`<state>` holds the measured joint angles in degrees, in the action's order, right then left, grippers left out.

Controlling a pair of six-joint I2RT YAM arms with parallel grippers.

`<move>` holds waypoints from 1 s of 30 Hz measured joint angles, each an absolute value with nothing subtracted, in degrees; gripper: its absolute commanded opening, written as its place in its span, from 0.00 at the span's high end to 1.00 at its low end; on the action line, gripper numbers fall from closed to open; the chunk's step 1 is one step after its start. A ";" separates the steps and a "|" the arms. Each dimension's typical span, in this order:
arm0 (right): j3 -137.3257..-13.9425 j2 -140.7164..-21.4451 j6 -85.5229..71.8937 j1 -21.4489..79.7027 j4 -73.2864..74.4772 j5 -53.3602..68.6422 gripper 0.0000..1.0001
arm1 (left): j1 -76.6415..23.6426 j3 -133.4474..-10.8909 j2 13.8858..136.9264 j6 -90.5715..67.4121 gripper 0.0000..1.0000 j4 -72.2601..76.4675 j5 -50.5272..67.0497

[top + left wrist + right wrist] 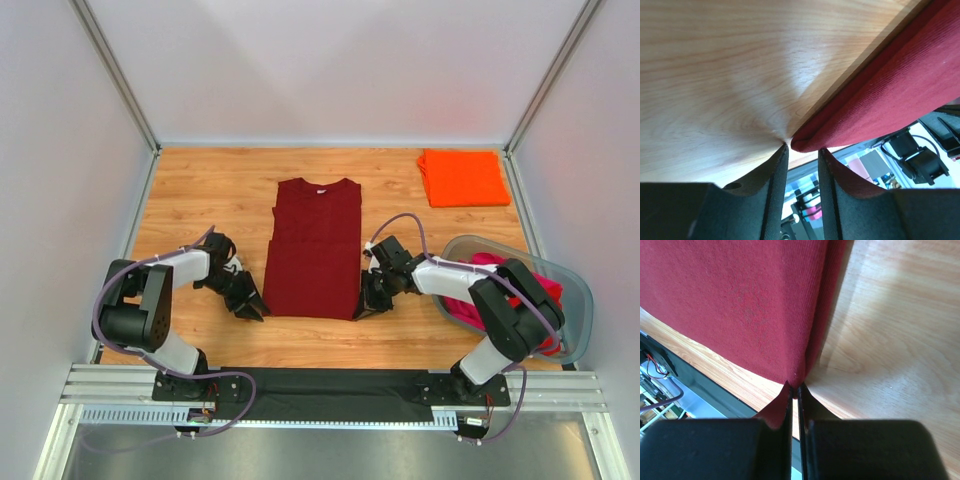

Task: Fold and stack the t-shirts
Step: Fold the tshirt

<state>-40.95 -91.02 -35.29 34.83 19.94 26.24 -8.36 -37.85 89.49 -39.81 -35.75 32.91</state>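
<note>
A dark maroon t-shirt [315,250], folded into a long strip, lies flat mid-table with its collar at the far end. My left gripper [252,305] sits at the shirt's near left corner. In the left wrist view its jaws [803,148] stand open, and the rounded corner of the maroon cloth [890,90] lies right at the tips, unpinched. My right gripper [365,305] is at the near right corner. Seen from the right wrist, it [795,386] is shut on the corner of the maroon shirt [740,305]. An orange t-shirt [462,177] lies folded at the far right.
A grey translucent tub [578,300] stands at the right edge, holding bunched pink and red shirts [475,300], close behind my right arm. White walls enclose the wooden table [200,200] on three sides. A black strip runs along the near edge.
</note>
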 measured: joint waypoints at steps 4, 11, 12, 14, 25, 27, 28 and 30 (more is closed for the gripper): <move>-40.77 -90.89 -35.31 34.83 19.92 26.24 1.00 | -8.49 -37.82 88.71 -40.01 0.60 -35.75 31.92; -39.68 -90.00 -35.42 34.83 19.31 26.28 0.99 | -8.60 -38.17 86.67 -39.64 0.60 -36.71 28.21; -39.62 -89.91 -35.48 34.83 19.27 26.28 1.00 | -8.60 -38.20 86.59 -39.59 0.60 -36.67 27.92; -39.38 -89.76 -35.59 34.83 18.98 26.28 1.00 | -8.60 -38.20 86.56 -39.64 0.60 -36.60 27.94; -39.35 -89.69 -35.77 34.85 19.03 26.26 1.00 | -9.04 -38.20 88.40 -39.79 0.64 -34.79 30.61; -39.35 -89.67 -35.77 34.85 19.05 26.26 1.00 | -9.15 -38.41 88.97 -39.77 0.67 -34.89 30.92; -39.35 -89.67 -35.77 34.85 19.05 26.26 1.00 | -9.34 -38.65 89.34 -39.77 0.69 -34.98 30.96; -39.35 -89.67 -35.77 34.85 19.07 26.26 1.00 | -9.87 -39.22 89.95 -39.75 0.73 -35.42 30.79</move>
